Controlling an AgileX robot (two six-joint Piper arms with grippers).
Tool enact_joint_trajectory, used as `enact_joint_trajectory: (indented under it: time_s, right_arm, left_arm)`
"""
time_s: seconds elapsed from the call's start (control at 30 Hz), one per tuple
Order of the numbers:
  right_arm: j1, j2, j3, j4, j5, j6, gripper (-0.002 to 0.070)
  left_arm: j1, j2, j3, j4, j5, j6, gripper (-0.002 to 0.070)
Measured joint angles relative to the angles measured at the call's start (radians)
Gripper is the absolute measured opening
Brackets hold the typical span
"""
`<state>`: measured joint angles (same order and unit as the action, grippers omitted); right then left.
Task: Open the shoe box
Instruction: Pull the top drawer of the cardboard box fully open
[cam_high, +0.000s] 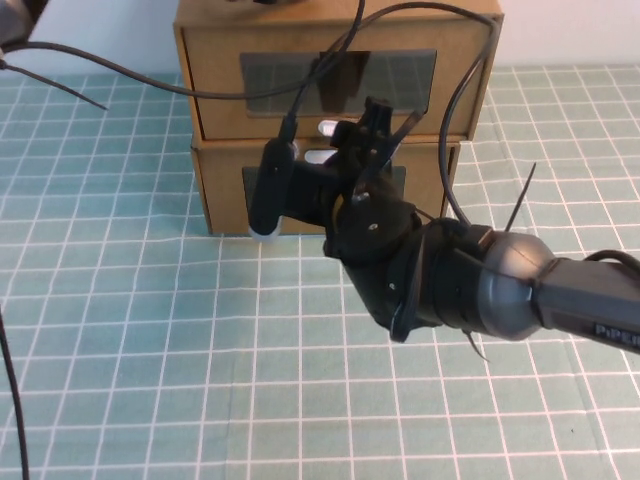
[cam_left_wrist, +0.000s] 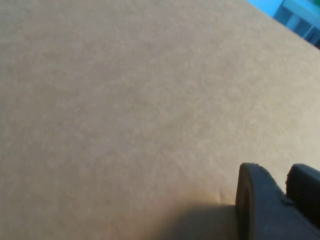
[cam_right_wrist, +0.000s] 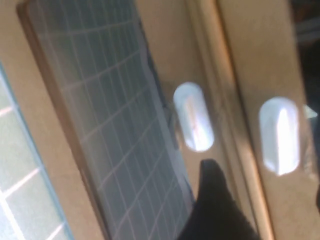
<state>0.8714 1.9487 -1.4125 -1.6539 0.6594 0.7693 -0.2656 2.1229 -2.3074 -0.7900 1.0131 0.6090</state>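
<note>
The lower shoe box (cam_high: 225, 195) is stacked under the upper shoe box (cam_high: 210, 80) at twelve o'clock on the gridded green mat (cam_high: 120, 330). The right gripper (cam_high: 385, 115), reaching in from four o'clock, is held at their fronts by the pale pull tabs (cam_right_wrist: 192, 122), spread wide and holding nothing. The left gripper (cam_left_wrist: 276, 174) is seen close over plain cardboard; its state cannot be told.

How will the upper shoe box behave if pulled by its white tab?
The upper shoe box is plain cardboard, probably light; stacked on the lower shoe box, it may slide forward rather than open. Its windowed front likely flexes. The right gripper is open at the white tabs; the left gripper sits close to brown cardboard.
</note>
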Motion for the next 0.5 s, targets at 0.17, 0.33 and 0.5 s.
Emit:
enact_joint_trajectory:
  time_s: [0.17, 0.33, 0.5]
  right_arm:
    - [-0.023, 0.006, 0.000, 0.000, -0.018, -0.007, 0.0381]
    - [-0.054, 0.006, -0.002, 0.000, -0.073, -0.007, 0.0381]
    - [-0.082, 0.032, -0.048, -0.002, -0.086, -0.007, 0.0380]
  left_arm:
    - [-0.002, 0.020, 0.000, -0.021, -0.012, 0.004, 0.0115]
    - [-0.002, 0.024, -0.009, -0.033, -0.008, 0.006, 0.0115]
    - [-0.002, 0.024, -0.008, -0.035, -0.006, 0.006, 0.0116]
